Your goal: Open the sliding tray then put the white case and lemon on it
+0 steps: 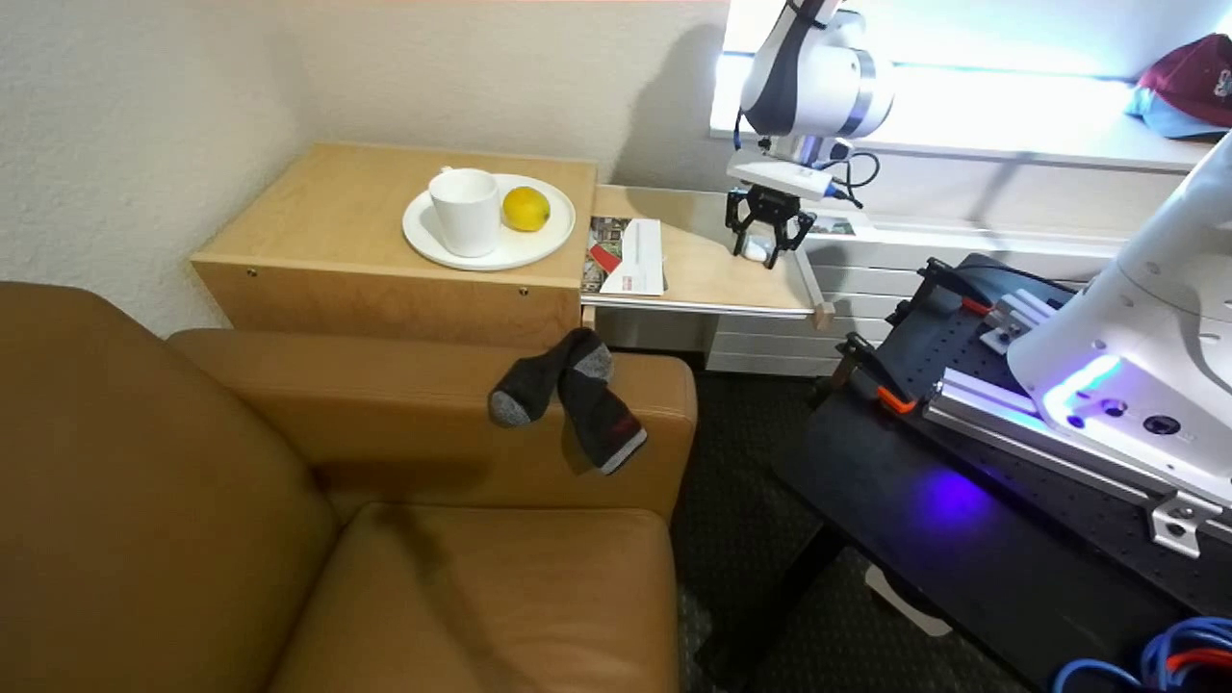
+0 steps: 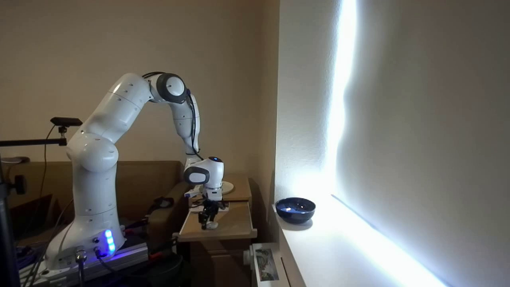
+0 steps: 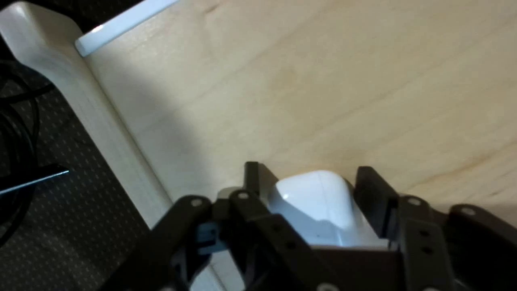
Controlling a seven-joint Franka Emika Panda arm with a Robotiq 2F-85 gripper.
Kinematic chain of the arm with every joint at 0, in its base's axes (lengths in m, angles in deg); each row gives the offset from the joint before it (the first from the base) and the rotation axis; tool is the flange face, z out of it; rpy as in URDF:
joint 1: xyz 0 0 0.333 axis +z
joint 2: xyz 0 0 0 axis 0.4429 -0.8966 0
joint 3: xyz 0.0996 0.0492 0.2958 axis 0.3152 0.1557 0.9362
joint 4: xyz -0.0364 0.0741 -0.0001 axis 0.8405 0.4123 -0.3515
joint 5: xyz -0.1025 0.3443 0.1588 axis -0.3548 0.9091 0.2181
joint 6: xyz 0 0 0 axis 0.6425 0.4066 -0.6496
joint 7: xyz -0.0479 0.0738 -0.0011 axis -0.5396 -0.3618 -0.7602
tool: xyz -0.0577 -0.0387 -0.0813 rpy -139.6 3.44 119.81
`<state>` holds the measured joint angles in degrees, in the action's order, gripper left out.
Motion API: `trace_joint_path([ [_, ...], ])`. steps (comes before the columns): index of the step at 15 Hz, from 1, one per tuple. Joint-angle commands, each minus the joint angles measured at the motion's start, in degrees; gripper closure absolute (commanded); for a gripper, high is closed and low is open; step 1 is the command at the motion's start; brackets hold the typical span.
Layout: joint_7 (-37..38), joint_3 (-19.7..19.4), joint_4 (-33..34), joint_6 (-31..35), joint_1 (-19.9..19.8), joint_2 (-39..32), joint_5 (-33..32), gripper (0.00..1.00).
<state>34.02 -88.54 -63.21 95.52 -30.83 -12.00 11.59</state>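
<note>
While we are looking down in the wrist view, the tool [image 3: 309, 180] is standing with its jaws parted around the white case [image 3: 317, 200], a sliver of space showing on at least one side, so we are judging it released, holding nothing. The case is resting on the drawn-out sliding tray [image 1: 698, 265], toward the outer end. Its shell is shining, and we are expecting something light, stiff and slippery, with rounded corners offering pads little to bite on. If we are gripping it, we are choosing the two opposite sides, low down, with a modest squeeze; if we are leaving it there, we are wanting a straight lift away, since so light a thing is probably skidding at a brush.

Farther along the tray, a printed leaflet [image 1: 643, 255] is lying at the table end; we are treating it as a loose surface, likely slipping under anything round.

Farther still, in an exterior view, the lemon [image 1: 526, 209] is sitting on the round plate [image 1: 525, 250] on top of the table [image 1: 337, 207], close beside the mug [image 1: 467, 217], and we are not managing to tell whether the two are touching. We are guessing it heavier than the case, firm with slight give, and ready to roll. We are favouring a hold across its widest part, jaws turned so that neither finger is wedging between fruit and mug.
</note>
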Motion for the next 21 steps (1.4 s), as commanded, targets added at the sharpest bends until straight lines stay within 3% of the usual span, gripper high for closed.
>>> trace_joint_path([
  [1, -3.7, 2.7, 1.4, -2.8, -3.9, -1.1, 2.1, 0.04],
  [7, -7.5, 1.9, -1.7, -1.4, -2.3, 7.8, 0.7, 0.00],
  [9, -11.2, 4.9, -2.1, -0.6, -4.0, 12.0, 0.6, 0.00],
  [10, -12.7, 4.2, -2.0, -1.8, -2.0, 14.6, 1.1, 0.00],
  [15, -16.6, 12.3, 2.1, -1.2, -1.2, 22.0, 2.2, 0.00],
  [16, -13.8, 7.7, 2.0, -1.7, 1.3, 19.7, 1.2, 0.00],
  [21, -13.1, 6.3, 2.0, -1.8, 3.0, 20.2, 1.1, 0.00],
])
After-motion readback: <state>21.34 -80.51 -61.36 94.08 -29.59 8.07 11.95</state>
